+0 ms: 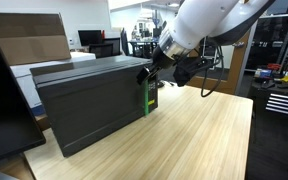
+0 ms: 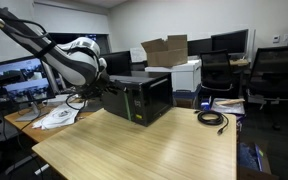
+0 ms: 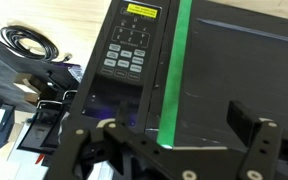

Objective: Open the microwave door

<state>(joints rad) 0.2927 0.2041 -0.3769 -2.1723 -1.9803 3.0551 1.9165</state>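
Microwave: a dark grey box (image 1: 84, 75) standing on the pale wooden counter (image 1: 204, 135), its wide front facing the camera in an exterior view.
Door: the flat dark front panel (image 1: 89, 115) looks shut, lying flush with the body.
Handle: a bright green vertical strip (image 1: 147, 98) on the edge of the door. In the wrist view it runs down between the door and the control panel (image 3: 129, 55).
Control panel: a narrow side strip with rows of small buttons and a yellow label (image 3: 141, 10) at its bottom.
Claw: the claw (image 3: 164, 142) is spread wide. One of its black fingers (image 3: 256, 140) is over the door, the other is over the panel side, and the green handle lies in the gap between them. Whether either finger touches the handle cannot be told.
Claw position: in an exterior view it sits at the upper front corner of the microwave, just above the top of the handle.
Arm: the white arm (image 1: 199, 20) reaches down to that corner from above.
Cable: a black coiled cable (image 2: 212, 120) lies on the counter, well apart from the microwave.
Background: a cardboard box (image 2: 166, 50) stands behind the microwave, among office chairs and monitors.
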